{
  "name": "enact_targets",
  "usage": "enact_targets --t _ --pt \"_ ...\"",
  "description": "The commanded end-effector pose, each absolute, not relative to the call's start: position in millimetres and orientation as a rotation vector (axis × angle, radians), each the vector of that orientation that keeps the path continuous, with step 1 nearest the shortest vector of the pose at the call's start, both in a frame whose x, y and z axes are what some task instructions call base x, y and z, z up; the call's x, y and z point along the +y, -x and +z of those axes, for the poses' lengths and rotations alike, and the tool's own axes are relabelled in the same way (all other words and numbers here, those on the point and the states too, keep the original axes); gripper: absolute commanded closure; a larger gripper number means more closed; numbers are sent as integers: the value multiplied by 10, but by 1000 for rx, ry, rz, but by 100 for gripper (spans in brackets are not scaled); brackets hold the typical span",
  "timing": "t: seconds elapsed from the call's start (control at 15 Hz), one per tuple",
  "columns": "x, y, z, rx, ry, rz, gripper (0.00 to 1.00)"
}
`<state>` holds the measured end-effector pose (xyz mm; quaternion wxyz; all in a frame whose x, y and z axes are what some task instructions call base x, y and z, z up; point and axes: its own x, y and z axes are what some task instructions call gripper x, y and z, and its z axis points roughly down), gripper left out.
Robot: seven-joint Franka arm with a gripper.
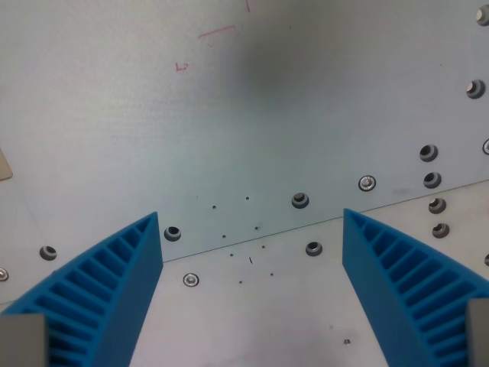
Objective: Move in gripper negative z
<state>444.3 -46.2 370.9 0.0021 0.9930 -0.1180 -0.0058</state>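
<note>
My gripper (252, 229) is open and empty, with its two blue ribbed fingers at the wrist view's lower left (114, 290) and lower right (397, 275). Between and beyond them lies a pale grey metal plate (229, 115) seen from above. No object sits between the fingers.
A seam (321, 222) between two plates runs from lower left to upper right. Several screws and bolt holes (300, 200) dot the plates, most toward the wrist view's right. Faint red pen marks (216, 34) show at the top. A tan edge (4, 164) shows at the far left.
</note>
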Motion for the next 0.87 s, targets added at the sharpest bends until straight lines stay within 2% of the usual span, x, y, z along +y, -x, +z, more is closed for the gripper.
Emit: enact_targets --t 0.07,0.87 --pt "-462 -4438 3785 -371 -3116 -10 0" --pt "-460 -4442 4385 -371 -3116 -10 0"
